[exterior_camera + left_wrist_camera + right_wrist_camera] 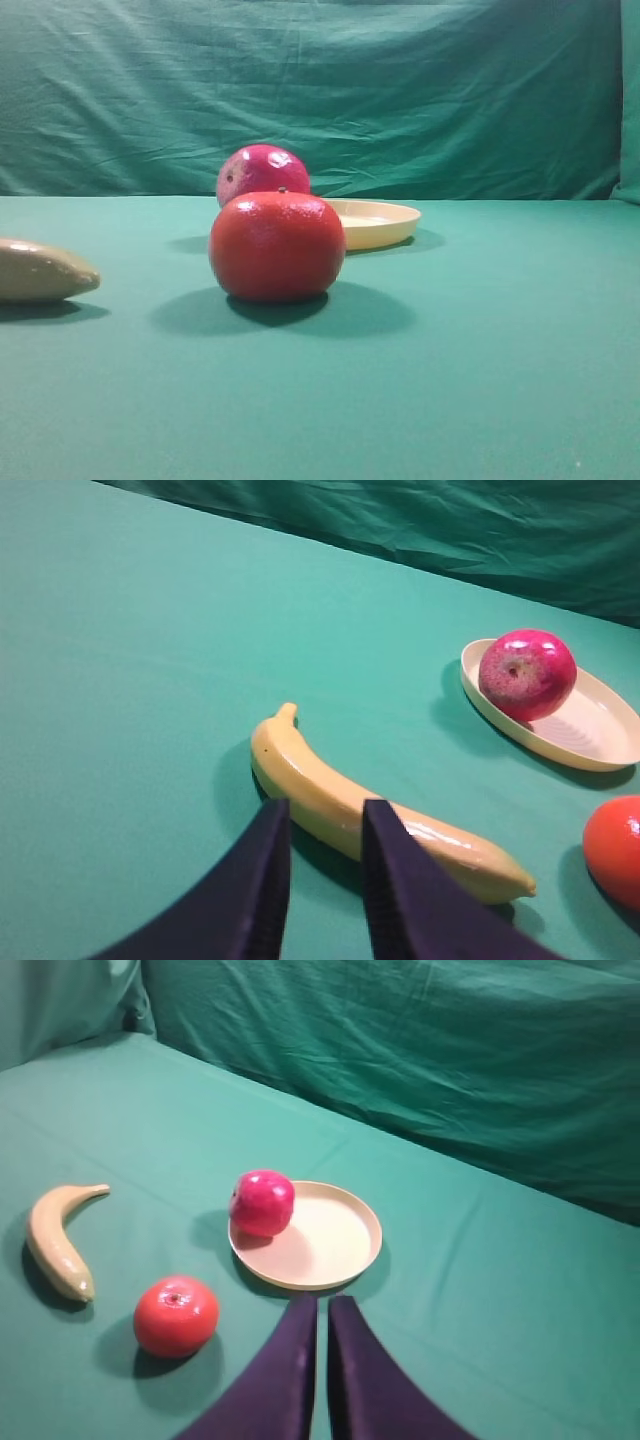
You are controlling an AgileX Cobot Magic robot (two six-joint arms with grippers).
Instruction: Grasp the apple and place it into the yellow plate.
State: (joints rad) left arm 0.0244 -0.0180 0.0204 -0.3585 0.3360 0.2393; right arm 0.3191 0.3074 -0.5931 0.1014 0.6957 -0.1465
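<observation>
Three views of a green-draped desk (480, 380) with a green cloth backdrop (320, 90) behind it.

Exterior high view: the orange-red fruit (277, 246) stands nearest the camera and hides the lower part of the apple (262, 172) and the left part of the yellow plate (375, 222); from here it cannot be told whether the apple sits in the plate or beside it. The banana (42, 270) is cut off by the left edge, only its blunt end showing. Neither arm appears in this view.

Left wrist view: the apple (527, 674) rests inside the yellow plate (590, 738), against its left rim. The left pincer (325, 835) hangs above the desk with a narrow gap between its two dark fingers (262, 880), holding nothing; the fingers cover part of the banana (340, 800) behind them. The orange-red fruit (615, 850) is cut off at the right edge.

Right wrist view: the apple (263, 1202) lies on the left edge of the yellow plate (330, 1245), overlapping its rim. The right pincer (322, 1310) is closed and empty, its fingers (290, 1370) nearly touching, tips just short of the plate's near rim. The orange-red fruit (176, 1316) and banana (55, 1245) lie apart on the left.
</observation>
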